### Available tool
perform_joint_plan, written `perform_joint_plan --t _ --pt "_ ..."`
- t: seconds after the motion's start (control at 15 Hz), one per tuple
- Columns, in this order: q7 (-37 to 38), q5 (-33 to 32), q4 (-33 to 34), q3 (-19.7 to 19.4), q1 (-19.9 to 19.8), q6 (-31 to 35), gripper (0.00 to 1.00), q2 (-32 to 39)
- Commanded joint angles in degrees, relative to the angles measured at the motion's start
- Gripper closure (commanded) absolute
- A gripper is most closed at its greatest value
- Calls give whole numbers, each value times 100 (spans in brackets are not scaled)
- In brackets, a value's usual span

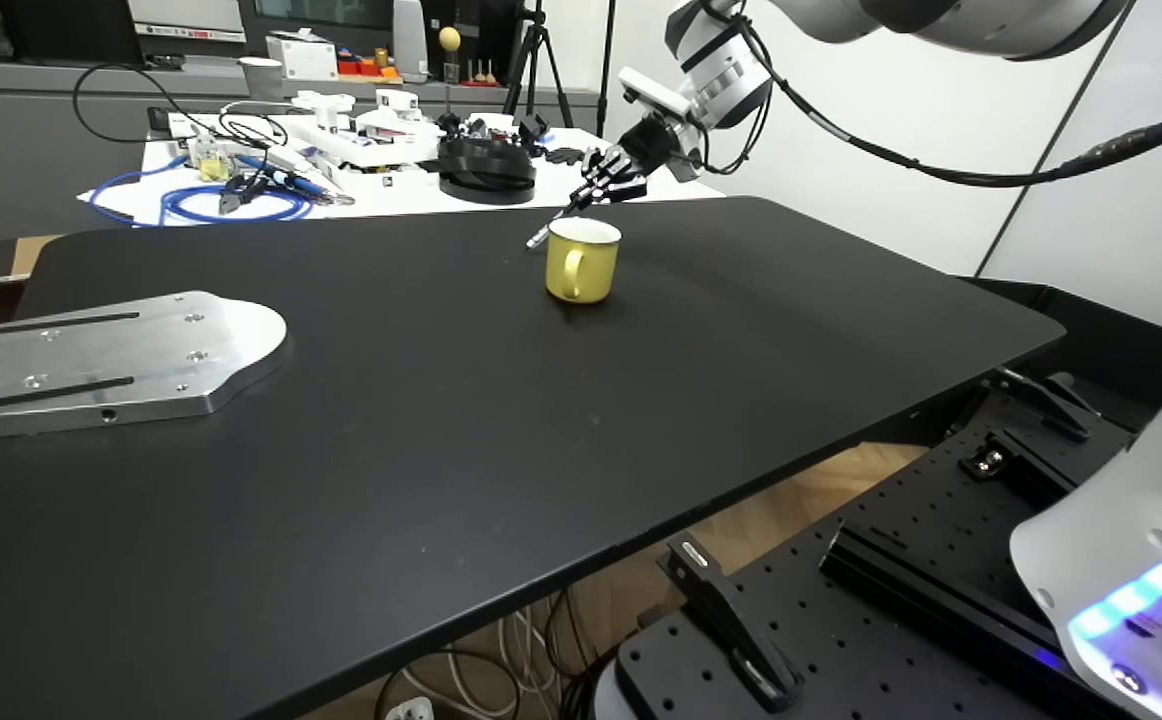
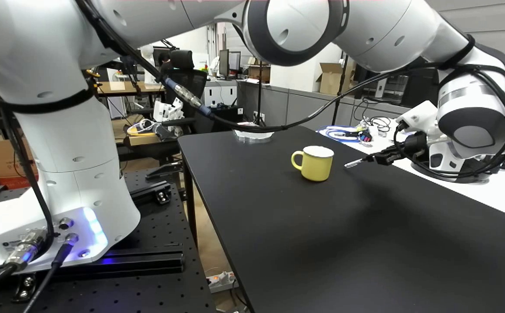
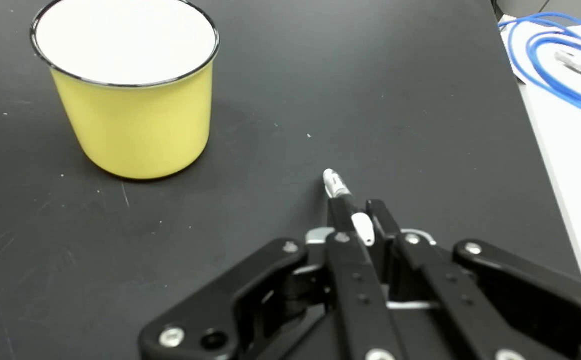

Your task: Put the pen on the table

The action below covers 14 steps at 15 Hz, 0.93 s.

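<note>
The pen shows in both exterior views (image 1: 539,238) (image 2: 353,163) as a thin light-ended stick slanting down from the fingers. In the wrist view the pen (image 3: 337,184) has white ends and a dark middle. My gripper (image 3: 358,205) is shut on its middle, one finger on each side. The gripper also shows in both exterior views (image 1: 573,208) (image 2: 367,158), low over the far edge of the black table (image 1: 421,450) (image 2: 300,226) (image 3: 420,125). The pen's lower end is close to the tabletop; I cannot tell whether it touches.
A yellow cup (image 1: 596,265) (image 2: 317,166) (image 3: 145,125) stands upright on the table beside the pen, apart from it. A silver metal plate (image 1: 121,350) lies at one end of the table. A cluttered white-topped table (image 2: 496,191) adjoins the far edge, with blue cable (image 3: 545,60) on it.
</note>
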Motion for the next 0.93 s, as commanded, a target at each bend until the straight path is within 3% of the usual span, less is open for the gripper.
perform_joint_plan --t 0.0,0.2,0.6,0.73,0.8,0.87 --pt "170 -19 340 -25 10 -104 60 146" --pt "392 -193 427 -135 155 -104 41 51" --pt "1282 -1129 406 -777 822 160 2 -506" --pt "1353 -1454 388 -944 1014 -15 0 -711" --pt "1062 -1194 352 -748 855 158 6 -522" --pt "1114 -1299 352 -820 945 123 0 -610"
